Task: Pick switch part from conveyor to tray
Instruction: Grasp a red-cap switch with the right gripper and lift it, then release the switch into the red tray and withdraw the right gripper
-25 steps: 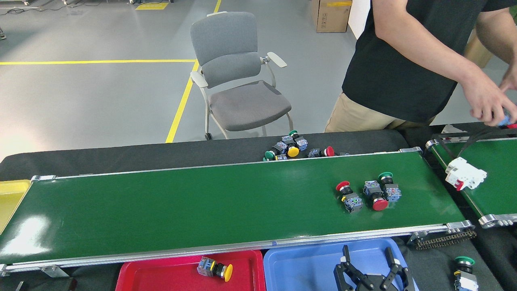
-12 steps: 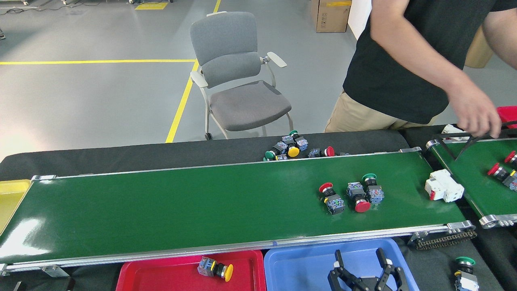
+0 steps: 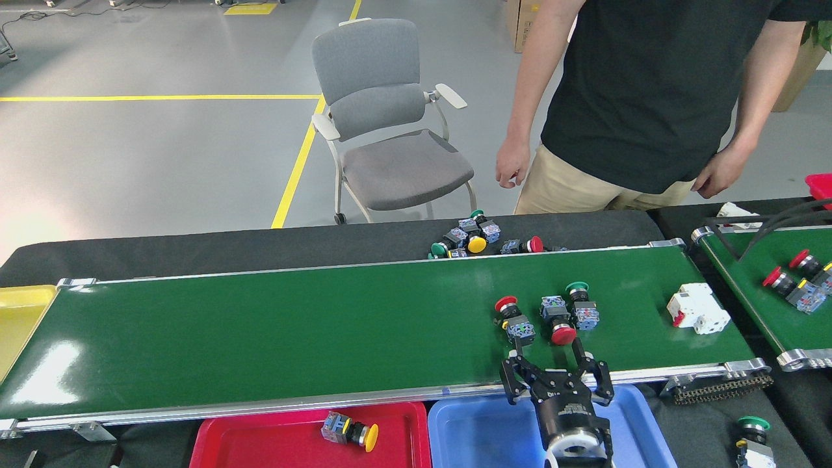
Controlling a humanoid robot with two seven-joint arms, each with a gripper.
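The right end effector [image 3: 549, 365] comes up from the bottom edge right of centre; its two dark fingers are spread wide apart, released, gripping nothing, with the tips over the near part of the belt just below the red-capped parts. The left end effector is out of frame but for its two dark fingertips at the bottom edge, far left.
Conveyor [image 3: 292, 338]: wide glossy dark-green belt with silver rails, crossing the middle of the frame from left edge to right.
Person [image 3: 650, 97]: upper right, black shirt and tan trousers, standing behind the desk [image 3: 227, 250] with both hands hanging free.
Chair [image 3: 390, 123]: grey, upper centre, on the floor beyond the desk.
Blue tray [image 3: 481, 432]: bottom, right of centre, partly hidden by the arm.
Red tray [image 3: 260, 442]: bottom centre, holding one yellow-capped switch [image 3: 351, 432].
Yellow tray [image 3: 19, 318]: left edge, at the belt's end.
Second belt [image 3: 747, 273]: right edge, carrying two red-capped switches [image 3: 790, 283].
White breaker [image 3: 699, 308]: on the conveyor's right end.
Switch parts on the belt: red-capped switch part [image 3: 513, 318], red-capped middle part [image 3: 558, 320] and green-capped part [image 3: 582, 304], close together right of centre.
Loose pile [image 3: 478, 239]: several switches on the desk behind the far rail.
Writing: a small label on the end effector's body, too small to read.
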